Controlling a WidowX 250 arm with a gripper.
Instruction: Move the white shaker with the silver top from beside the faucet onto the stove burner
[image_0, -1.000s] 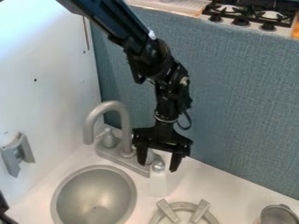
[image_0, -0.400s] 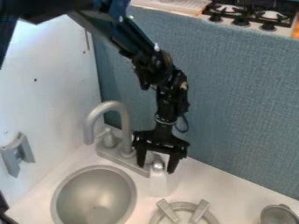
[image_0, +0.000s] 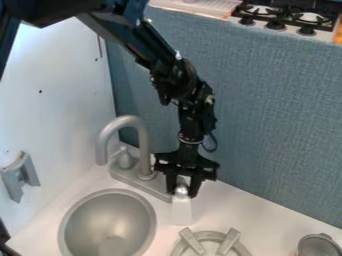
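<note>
Blue textured partition (image_0: 274, 110) stands along the far side of a white counter (image_0: 237, 207), with a round sink (image_0: 110, 217) at the near left. Right of the sink, at the foot of the grey faucet (image_0: 144, 150), a white bottle (image_0: 181, 214) with a silver cap (image_0: 181, 190) stands upright. The gripper (image_0: 182, 193) hangs down over it, one finger to each side of the cap, the gap between them about as wide as the cap; it appears to have hold of the bottle there, though how firmly I cannot tell.

A grip this high would likely let the bottle swing or tip, so even pressure on both sides seems wise. Any lift is best straight up and slow, as the faucet base (image_0: 137, 183) lies just beside the bottle on the left. The ring-shaped grey piece (image_0: 212, 234) at the near side also calls for clearance.
</note>
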